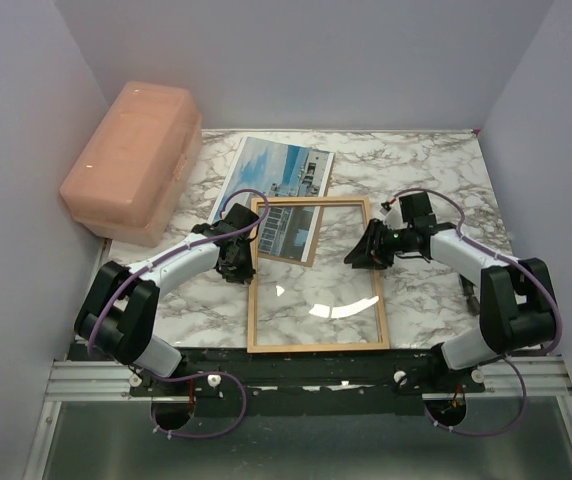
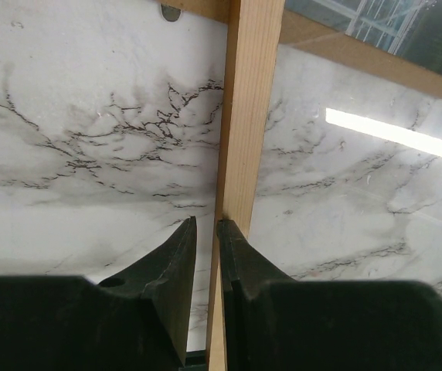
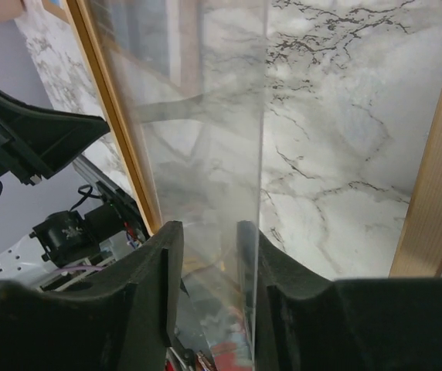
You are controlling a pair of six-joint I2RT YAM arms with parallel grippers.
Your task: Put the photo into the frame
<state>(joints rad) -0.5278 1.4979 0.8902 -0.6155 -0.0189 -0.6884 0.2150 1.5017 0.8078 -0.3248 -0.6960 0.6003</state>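
Note:
The photo [image 1: 278,168] lies flat at the back of the marble table, its near part under the far rail and in the far-left corner of the frame [image 1: 316,346]. The orange-brown frame lies in the middle. My left gripper [image 1: 236,262] is nearly shut at the frame's left rail [image 2: 248,116], its right finger over the rail [image 2: 207,224]. My right gripper [image 1: 354,252] reaches in over the right rail [image 3: 437,193]. It is open [image 3: 209,226] with a clear pane [image 3: 205,116] between its fingers. The pane's edge rests against the right finger [image 3: 283,294], and a gap shows at the other finger.
A pink plastic box [image 1: 131,160] stands at the back left against the wall. Grey walls close the table in on three sides. A dim picture of the building [image 1: 288,228] shows in the frame's far-left corner; it is the near part of the photo.

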